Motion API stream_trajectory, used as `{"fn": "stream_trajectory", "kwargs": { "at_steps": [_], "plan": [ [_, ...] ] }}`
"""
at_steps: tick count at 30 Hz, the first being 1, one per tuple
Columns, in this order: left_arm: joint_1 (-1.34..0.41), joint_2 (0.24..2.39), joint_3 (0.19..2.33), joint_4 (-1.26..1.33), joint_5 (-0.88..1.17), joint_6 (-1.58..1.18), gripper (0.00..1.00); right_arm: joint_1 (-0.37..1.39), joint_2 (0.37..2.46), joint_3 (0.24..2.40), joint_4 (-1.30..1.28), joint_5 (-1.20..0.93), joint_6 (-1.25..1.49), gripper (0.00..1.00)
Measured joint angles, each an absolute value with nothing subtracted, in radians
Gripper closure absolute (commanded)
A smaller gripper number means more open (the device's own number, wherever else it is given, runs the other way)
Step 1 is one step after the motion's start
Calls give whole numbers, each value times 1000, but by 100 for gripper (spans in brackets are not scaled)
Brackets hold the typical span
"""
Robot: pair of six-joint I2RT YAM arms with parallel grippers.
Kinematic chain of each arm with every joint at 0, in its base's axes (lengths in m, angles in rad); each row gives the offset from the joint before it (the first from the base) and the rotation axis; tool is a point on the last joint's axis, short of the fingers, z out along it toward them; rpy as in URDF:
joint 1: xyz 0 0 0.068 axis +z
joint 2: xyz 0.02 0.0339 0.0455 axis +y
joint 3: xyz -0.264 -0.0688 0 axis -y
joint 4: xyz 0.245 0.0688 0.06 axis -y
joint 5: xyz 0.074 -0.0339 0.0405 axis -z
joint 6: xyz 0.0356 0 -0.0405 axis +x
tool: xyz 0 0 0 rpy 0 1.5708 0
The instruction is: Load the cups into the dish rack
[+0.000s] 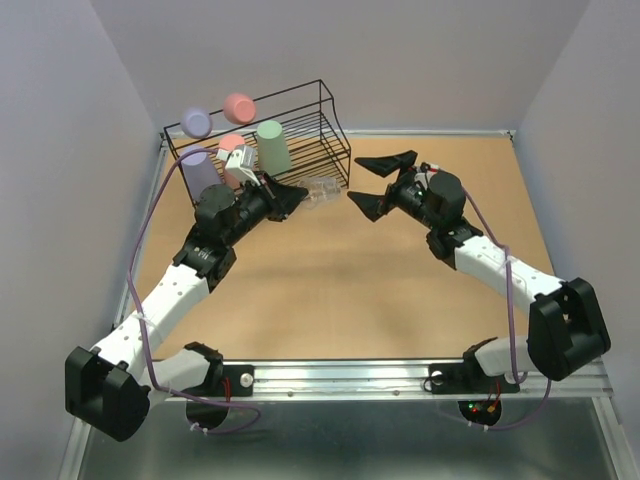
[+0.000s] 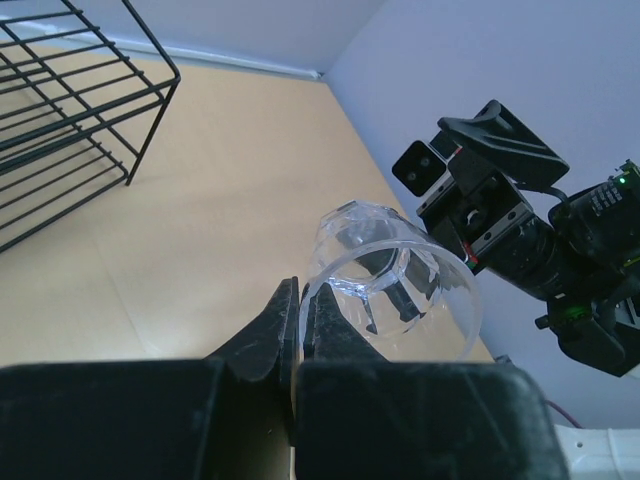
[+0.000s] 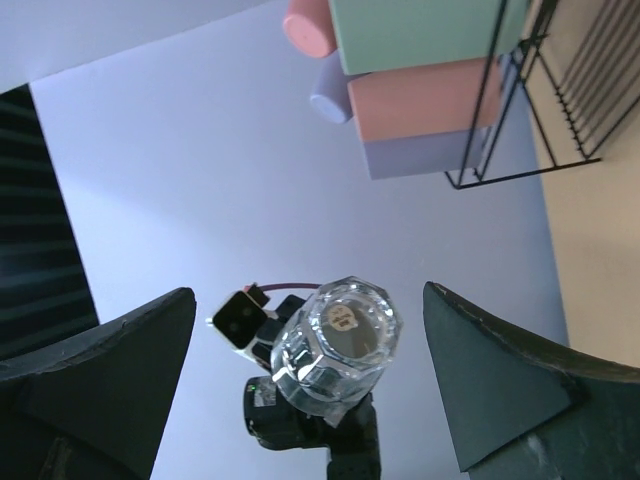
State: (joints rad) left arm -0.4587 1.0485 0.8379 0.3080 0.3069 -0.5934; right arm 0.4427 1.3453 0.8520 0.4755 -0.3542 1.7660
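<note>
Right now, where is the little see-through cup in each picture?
Top external: small clear plastic cup at centre, held by the left claw.
Left wrist: low centre, rim pinched.
Right wrist: low centre, bottom facing us.
Shared landmark: black wire dish rack.

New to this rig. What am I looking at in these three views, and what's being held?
Two robot arms are bolted at the near edge of a table, each ending in a two-finger gripper. The overhead view comes from a fixed camera above and behind them. The other two come from cameras on each wrist.

The left gripper is pinching the rim of a small clear cup, held in the air beside the dish rack. The right gripper is open and empty, facing that cup.

The black wire rack already holds five plastic cups: two purple, two pink and one green.
</note>
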Motion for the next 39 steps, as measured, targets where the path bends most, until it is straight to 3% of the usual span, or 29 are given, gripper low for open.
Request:
{"fn": "stream_trajectory", "kwargs": {
  "at_steps": [16, 22, 28, 34, 35, 38, 39],
  "plan": [
    [-481, 1053, 838, 379, 182, -638, 100, 525, 1494, 1000, 595, -408, 1841, 2],
    [-508, 1071, 838, 412, 141, -646, 100, 545, 1510, 1012, 614, -410, 1849, 27],
    [-532, 1072, 838, 455, 88, -651, 100, 574, 1528, 1018, 645, -384, 1859, 69],
    [-540, 1073, 838, 468, 69, -649, 99, 578, 1528, 1019, 662, -364, 1858, 97],
    [-541, 1073, 838, 468, 67, -648, 90, 578, 1528, 1019, 662, -363, 1857, 100],
    [-542, 1072, 841, 459, 61, -640, 52, 579, 1528, 1018, 662, -359, 1851, 100],
    [-542, 1072, 845, 449, 58, -636, 34, 579, 1528, 1018, 662, -357, 1847, 100]
  ]
}}
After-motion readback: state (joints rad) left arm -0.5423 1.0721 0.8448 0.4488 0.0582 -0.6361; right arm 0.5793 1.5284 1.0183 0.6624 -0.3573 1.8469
